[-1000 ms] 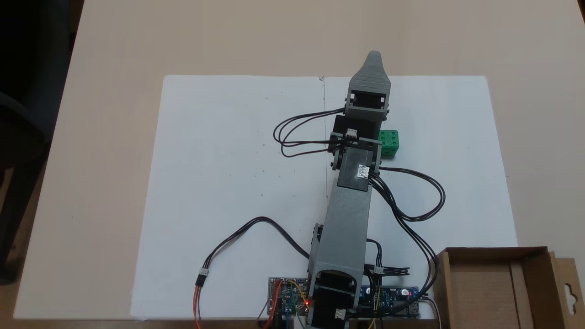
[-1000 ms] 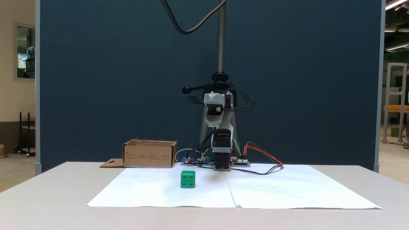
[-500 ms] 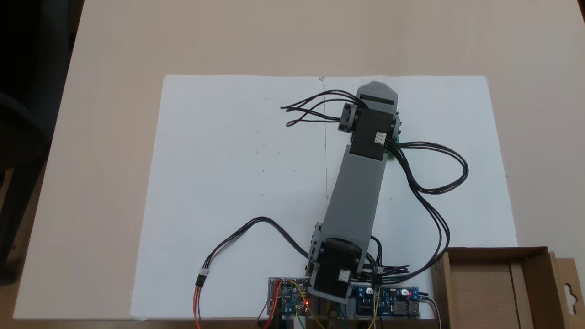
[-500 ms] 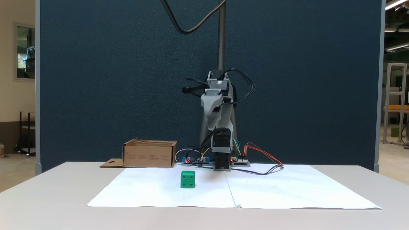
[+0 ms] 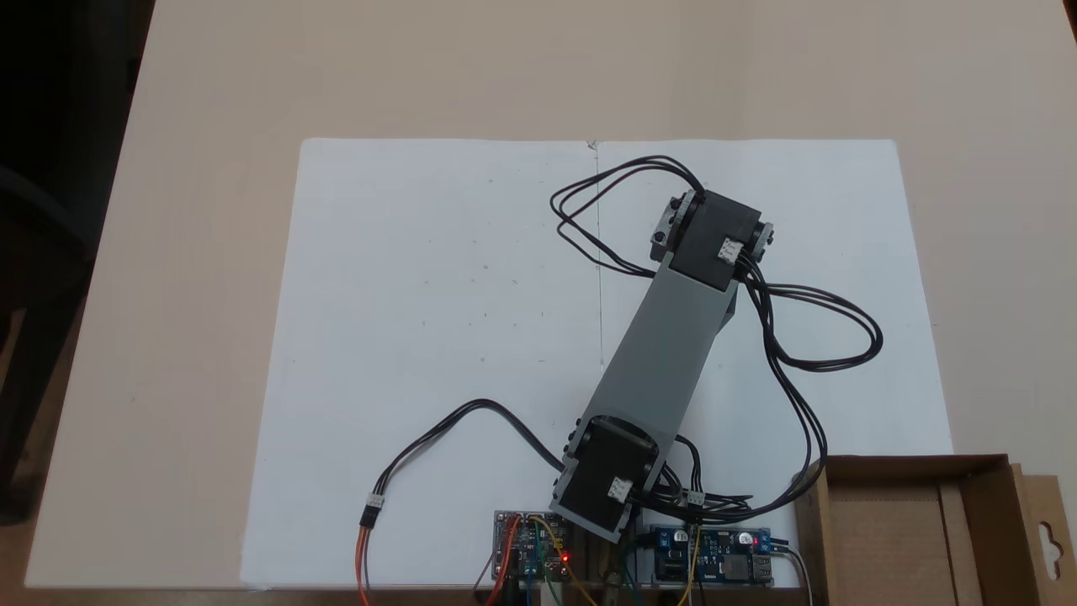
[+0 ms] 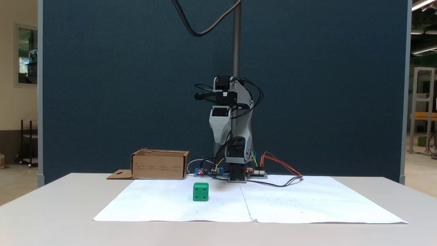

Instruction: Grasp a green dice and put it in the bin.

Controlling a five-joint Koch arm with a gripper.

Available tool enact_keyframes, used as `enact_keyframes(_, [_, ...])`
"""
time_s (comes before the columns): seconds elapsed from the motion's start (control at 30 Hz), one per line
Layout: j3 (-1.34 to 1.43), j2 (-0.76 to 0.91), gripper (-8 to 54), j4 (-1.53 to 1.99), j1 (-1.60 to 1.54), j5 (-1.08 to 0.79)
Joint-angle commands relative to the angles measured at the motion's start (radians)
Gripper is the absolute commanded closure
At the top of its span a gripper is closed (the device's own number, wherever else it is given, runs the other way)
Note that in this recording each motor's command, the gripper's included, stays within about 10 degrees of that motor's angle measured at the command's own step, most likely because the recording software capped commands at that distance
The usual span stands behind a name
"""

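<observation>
While the jaws' state cannot be told, the green dice (image 6: pixel 200 191) sits apart on open paper (image 6: pixel 307 205).

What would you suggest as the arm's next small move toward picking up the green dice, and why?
Probably lower the gripper, with its jaws apart, toward the green dice. In the front fixed view the gripper points downward well above the white paper, a little right of the dice, which sits untouched on the paper. Whether its jaws are open cannot be told. The box waits behind.
</observation>
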Motion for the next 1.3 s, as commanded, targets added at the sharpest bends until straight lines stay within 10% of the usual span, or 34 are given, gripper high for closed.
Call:
enact_keyframes(0.0, [-0.072,0.005,5.1,0.071,0.037,-0.152])
enact_keyframes(1.27, [-0.291,-0.330,1.7,-0.112,0.149,-0.196])
